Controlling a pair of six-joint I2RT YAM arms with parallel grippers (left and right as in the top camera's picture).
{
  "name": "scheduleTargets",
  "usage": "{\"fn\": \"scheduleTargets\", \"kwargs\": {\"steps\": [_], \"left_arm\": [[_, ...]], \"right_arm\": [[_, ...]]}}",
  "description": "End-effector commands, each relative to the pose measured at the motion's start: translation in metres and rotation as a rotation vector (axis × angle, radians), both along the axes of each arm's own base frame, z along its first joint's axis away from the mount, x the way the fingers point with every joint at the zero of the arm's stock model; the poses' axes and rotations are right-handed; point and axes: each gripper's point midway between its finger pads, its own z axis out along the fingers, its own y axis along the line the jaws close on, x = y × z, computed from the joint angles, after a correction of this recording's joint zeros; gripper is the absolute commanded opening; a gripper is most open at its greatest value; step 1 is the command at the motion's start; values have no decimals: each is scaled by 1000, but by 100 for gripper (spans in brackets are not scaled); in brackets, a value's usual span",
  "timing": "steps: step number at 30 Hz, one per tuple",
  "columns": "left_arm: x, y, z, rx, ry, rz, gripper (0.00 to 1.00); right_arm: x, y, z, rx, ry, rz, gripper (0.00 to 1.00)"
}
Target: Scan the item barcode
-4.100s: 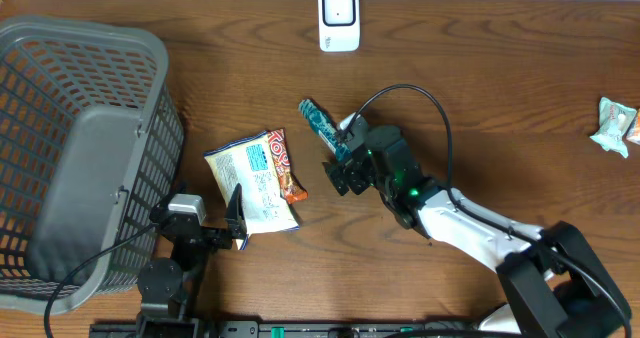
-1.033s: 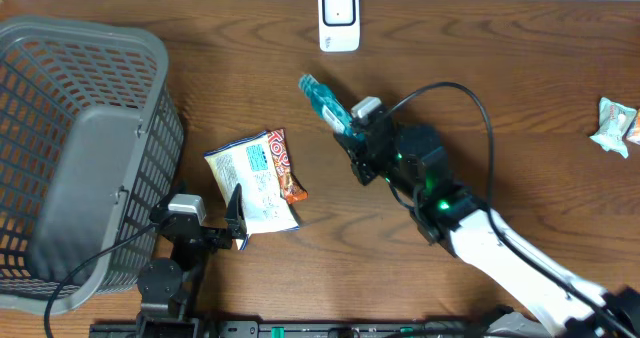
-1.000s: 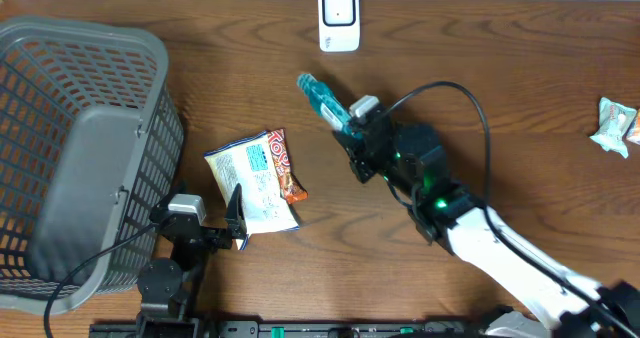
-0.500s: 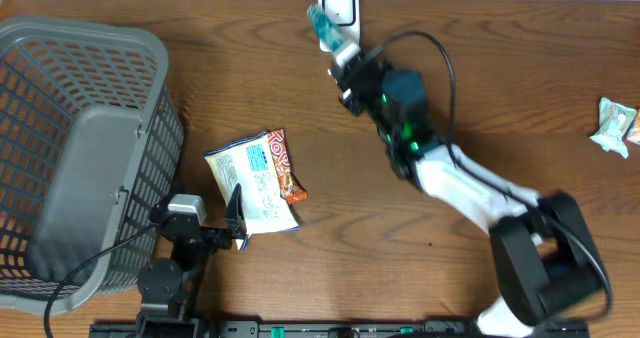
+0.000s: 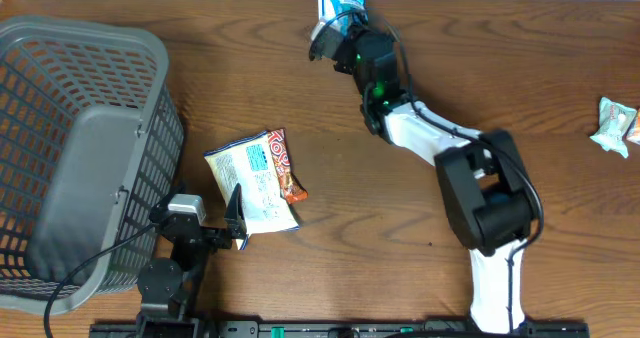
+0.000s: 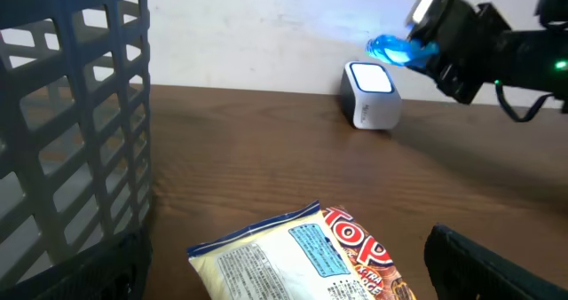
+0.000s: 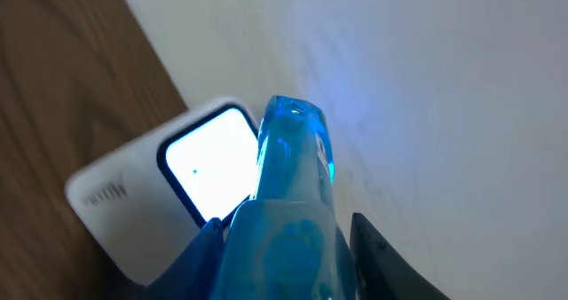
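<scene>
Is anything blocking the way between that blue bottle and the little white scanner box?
Nothing visible does. The right hand holds the blue bottle right by the white scanner, with only open air between them.

table point(image 5: 540, 68) is brown wood, clear grain, smooth with a low sheen. basket point(image 5: 90, 28) is grey plastic lattice, properly matt. scanner point(image 6: 371, 94) is white plastic, pretty glossy, with a smooth flat front panel lit up white. blue bottle point(image 7: 288, 202) is see-through plastic, shiny, glowing where light passes through it. snack bag point(image 5: 255, 178) is glossy printed film, creased near the sealed ends. right arm point(image 5: 425, 133) has smooth white shells with some shine, and black matt joints. wall point(image 6: 248, 25) behind is flat matt white.
</scene>
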Motion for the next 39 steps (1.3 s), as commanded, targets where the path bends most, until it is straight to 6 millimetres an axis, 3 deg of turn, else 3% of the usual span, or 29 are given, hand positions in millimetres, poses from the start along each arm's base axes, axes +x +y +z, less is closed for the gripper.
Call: {"fn": "scheduleTargets", "kwargs": {"steps": [1, 11, 16, 23, 28, 29, 33, 39], "left_arm": [[0, 1, -15, -2, 38, 4, 98], [0, 1, -15, -2, 38, 4, 98], [0, 1, -15, -2, 38, 4, 98], [0, 1, -15, -2, 38, 4, 98], [0, 1, -15, -2, 38, 4, 98], [0, 1, -15, -2, 38, 4, 98], [0, 1, -15, -2, 38, 4, 98], [0, 1, -15, -2, 38, 4, 98]], "right_arm": [[16, -4, 40, -82, -120, -37, 1], [19, -8, 32, -41, -98, -78, 1], [22, -35, 39, -32, -110, -236, 1], [23, -114, 49, -68, -129, -562, 1], [19, -190, 34, -149, -60, -781, 1], [17, -215, 26, -161, -26, -835, 1], [6, -280, -4, -207, 111, -943, 1], [-24, -361, -59, -196, 374, -1017, 1]]}}
